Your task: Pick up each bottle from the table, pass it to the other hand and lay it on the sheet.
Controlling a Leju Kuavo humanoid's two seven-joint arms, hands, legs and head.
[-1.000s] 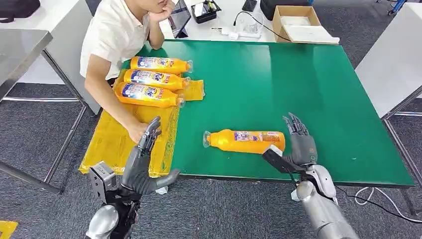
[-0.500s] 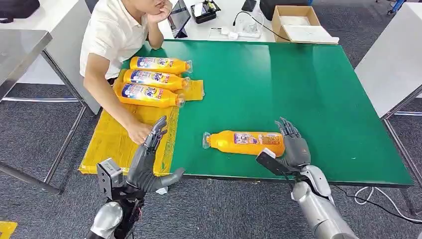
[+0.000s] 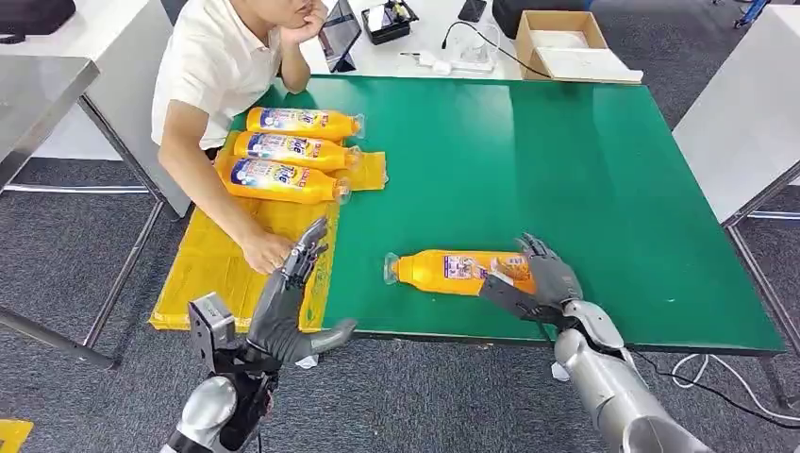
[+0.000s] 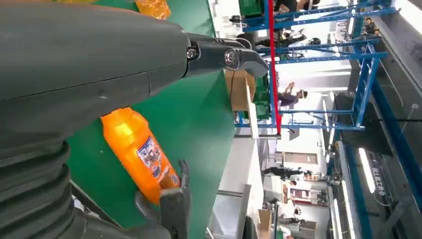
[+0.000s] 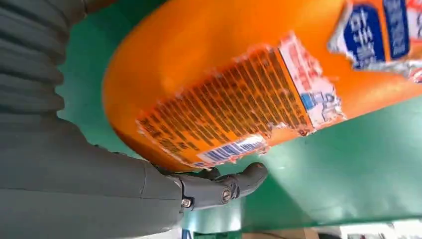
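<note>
Right hand (image 3: 545, 283) is at the base end of the orange bottle (image 3: 459, 271), which lies on its side on the green table (image 3: 585, 170) near the front edge, cap pointing toward the yellow sheet (image 3: 222, 274). Fingers (image 3: 540, 253) curl over the top of the base, thumb (image 3: 505, 294) runs along the near side. In the right wrist view the fingers show right below the bottle (image 5: 259, 79), on its far side; looks like contact, but can't tell if it's a firm grip. Bottle is flat on the table.

Left hand (image 3: 288, 307) hovers open over the sheet's near edge, fingers spread, holding nothing.

Three more bottles (image 3: 288, 151) lie side by side at the sheet's far end. A person's hand (image 3: 264, 251) rests on the sheet, just beside the left hand's fingertips.
</note>
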